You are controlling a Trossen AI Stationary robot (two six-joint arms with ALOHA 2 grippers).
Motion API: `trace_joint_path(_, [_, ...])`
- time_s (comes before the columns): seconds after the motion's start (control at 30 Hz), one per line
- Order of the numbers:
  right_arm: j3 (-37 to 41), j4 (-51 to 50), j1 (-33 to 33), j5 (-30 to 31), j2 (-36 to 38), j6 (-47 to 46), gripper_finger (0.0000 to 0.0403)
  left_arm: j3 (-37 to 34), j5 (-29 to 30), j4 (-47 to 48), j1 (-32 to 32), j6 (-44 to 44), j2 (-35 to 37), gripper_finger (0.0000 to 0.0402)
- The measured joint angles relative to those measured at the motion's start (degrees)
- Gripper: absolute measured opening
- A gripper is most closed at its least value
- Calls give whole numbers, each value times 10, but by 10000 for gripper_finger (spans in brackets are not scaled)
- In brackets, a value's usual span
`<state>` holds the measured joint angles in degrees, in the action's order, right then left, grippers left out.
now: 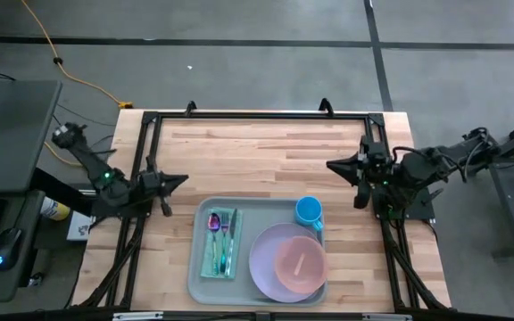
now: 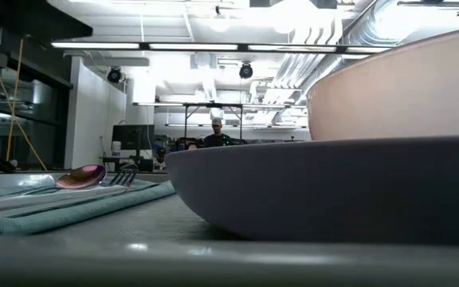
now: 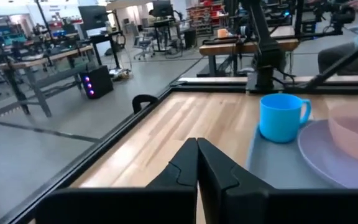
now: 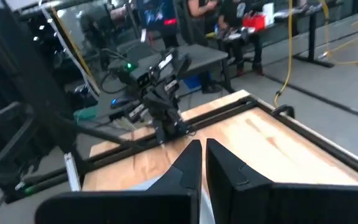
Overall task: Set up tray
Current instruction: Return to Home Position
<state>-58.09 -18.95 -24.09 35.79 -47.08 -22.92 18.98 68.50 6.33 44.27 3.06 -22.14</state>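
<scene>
Tray (image 1: 257, 212): lies flat on the wooden tabletop (image 1: 266, 152), at its front edge, roughly midway between the two arms.

Contents of the tray:
- Left end: a teal napkin (image 1: 220, 245) carries a spoon (image 1: 213, 223), a fork (image 1: 224, 228) and a green knife (image 1: 234, 239) side by side, in that order from the tray's left rim inward.
- Right half: a lavender plate (image 1: 266, 263) holds a pink bowl (image 1: 301, 261).
- Back right corner: a blue cup (image 1: 309, 211) stands upright, just beside the plate.

Left tool (image 1: 183, 180): off the tray's back left corner, clear of it. Its fingers are pressed together and hold nothing.

Right tool (image 1: 331, 165): behind the tray's back right corner, apart from the cup. Its fingers are drawn together and hold nothing.
</scene>
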Motion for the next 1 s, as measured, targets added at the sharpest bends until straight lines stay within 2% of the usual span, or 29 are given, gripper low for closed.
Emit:
trace_joint_path(0.1, [27, 25, 1, 14, 22, 11, 0, -1, -77, -7, -76, -33, 20, 35])
trace_joint_path(0.3, [101, 101, 1, 33, 74, 48, 0, -1, -279, -7, -262, -109, 55, 13])
trace_joint_path(0.43, [167, 166, 1, 49, 109, 68, 0, -1, -386, 3, -356, -133, 66, 26])
trace_joint_path(0.6, [259, 255, 1, 76, 157, 82, 0, -1, -436, 13, -427, -144, 75, 53])
trace_joint_path(0.8, [361, 370, 23, 97, 199, 120, 0, -1, -507, 22, -481, -147, 73, 36])
trace_joint_path(1.0, [417, 401, 118, 19, 219, 140, 0, -1, -528, 33, -535, -150, 73, 17])
